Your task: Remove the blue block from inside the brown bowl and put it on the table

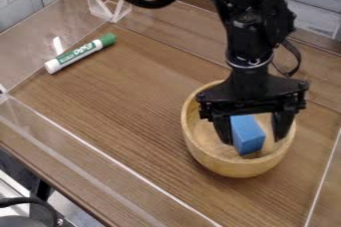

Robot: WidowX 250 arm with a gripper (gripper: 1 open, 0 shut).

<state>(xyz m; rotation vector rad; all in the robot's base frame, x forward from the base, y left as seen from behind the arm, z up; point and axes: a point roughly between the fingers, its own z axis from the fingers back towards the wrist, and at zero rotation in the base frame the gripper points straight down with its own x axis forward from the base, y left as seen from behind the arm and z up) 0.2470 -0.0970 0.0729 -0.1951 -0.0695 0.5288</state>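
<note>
Two black fingers of the gripper [248, 118] stand spread wide inside the brown bowl [213, 155], one either side of the blue block [249, 134] lying in it. Far left of the bowl on the table [134, 92], a green-and-white marker [80, 52] lies beside a clear acrylic wall [40, 32].

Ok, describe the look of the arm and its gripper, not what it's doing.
The arm is mostly black, built of blocky segments, with a dark cable looping beside it. The gripper is black too: a crossbar carrying two slim, straight fingers. No markings are legible.
</note>
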